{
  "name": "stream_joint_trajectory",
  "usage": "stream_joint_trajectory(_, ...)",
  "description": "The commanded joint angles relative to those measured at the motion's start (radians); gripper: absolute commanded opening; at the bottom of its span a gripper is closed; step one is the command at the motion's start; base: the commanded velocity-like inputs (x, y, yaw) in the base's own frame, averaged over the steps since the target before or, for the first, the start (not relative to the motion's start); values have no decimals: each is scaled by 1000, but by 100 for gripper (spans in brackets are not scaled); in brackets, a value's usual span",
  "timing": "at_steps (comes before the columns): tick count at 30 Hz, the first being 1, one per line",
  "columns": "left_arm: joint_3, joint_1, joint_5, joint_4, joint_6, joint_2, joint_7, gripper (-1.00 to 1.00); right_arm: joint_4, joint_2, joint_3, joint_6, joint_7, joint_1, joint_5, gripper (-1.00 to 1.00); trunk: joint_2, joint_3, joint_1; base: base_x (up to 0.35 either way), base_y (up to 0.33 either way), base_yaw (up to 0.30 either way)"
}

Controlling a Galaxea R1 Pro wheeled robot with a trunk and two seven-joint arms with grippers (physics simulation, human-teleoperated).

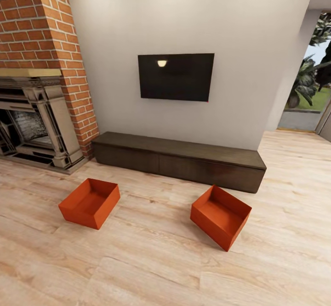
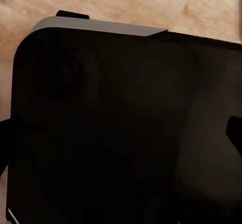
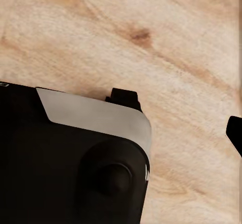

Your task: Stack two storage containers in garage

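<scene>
two orange bins on wood floor just before dark bench, well apart; tv above bench, brick fireplace beside it. gripper state: can't tell.

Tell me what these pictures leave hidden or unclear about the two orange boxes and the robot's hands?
- Left container, head view: its near wall hides part of the inside bottom.
- Right container, head view: tilted toward the camera's side, its outer far walls are hidden.
- Fireplace, head view: cut off by the picture's edge.
- Hands: both wrist views look at a dark robot body over wood floor; open or shut cannot be told.
</scene>
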Motion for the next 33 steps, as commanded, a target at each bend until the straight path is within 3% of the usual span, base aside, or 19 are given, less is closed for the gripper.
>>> stream_joint_trajectory(1, 1, 0, 7, 0, -3, 0, -2, 100, 3, 1, 8, -5, -1, -1, -8, 100, 0, -1, 1, 337, 2, 0)
stream_joint_trajectory(33, 1, 0, 7, 0, -4, 0, -2, 100, 3, 1, 9, -5, -1, -1, -8, 100, 0, -1, 1, 338, 0, 0)
